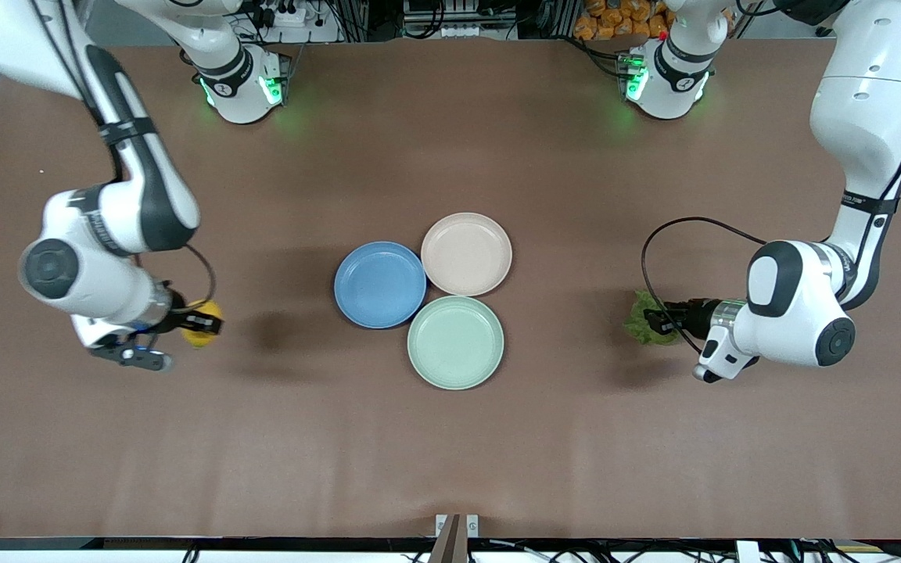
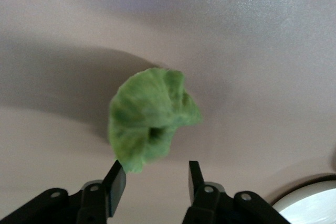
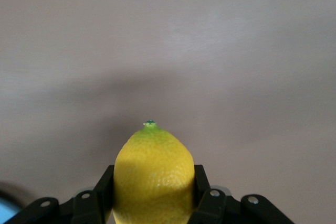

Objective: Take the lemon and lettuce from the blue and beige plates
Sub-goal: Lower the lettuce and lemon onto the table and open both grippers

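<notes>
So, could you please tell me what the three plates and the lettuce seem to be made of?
The blue plate, beige plate and mint-green plate look like matte plastic or similar: flat uniform colour, no glare. The lettuce looks soft, possibly artificial: crumpled folds, dull even green.

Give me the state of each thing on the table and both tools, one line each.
Lemon: clamped in the right tool.
Lettuce: loose, ahead of the open left tool.
Blue plate: empty.
Beige plate: empty.
Green plate: empty.
</notes>
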You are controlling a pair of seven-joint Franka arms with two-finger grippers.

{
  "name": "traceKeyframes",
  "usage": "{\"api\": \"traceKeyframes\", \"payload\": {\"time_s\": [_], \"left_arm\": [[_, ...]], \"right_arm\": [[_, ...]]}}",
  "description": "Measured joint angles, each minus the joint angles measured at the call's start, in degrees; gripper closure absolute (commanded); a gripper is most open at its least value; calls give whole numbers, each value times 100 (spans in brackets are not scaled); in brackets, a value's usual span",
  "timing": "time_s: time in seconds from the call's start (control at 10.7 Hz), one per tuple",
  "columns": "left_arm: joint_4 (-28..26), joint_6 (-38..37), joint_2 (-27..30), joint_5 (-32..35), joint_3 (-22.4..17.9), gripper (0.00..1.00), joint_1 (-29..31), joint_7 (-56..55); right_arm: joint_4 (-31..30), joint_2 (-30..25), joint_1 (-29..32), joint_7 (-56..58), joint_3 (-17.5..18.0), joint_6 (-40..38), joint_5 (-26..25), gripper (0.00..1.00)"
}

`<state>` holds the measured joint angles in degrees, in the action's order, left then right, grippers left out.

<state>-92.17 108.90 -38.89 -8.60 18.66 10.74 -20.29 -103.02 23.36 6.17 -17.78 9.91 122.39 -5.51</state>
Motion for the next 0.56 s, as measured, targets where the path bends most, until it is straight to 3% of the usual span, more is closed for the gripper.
{"api": "traceKeyframes", "payload": {"time_s": [0.19,0.56], "left_arm": [[70,1,30,99,12,0,-2,0],[299,-41,412,476,42,0,20,124]], "right_arm": [[-194,51,29,559,-220,295,3,100],[-761,692,184,1159,-344,1849,4,100]]}}
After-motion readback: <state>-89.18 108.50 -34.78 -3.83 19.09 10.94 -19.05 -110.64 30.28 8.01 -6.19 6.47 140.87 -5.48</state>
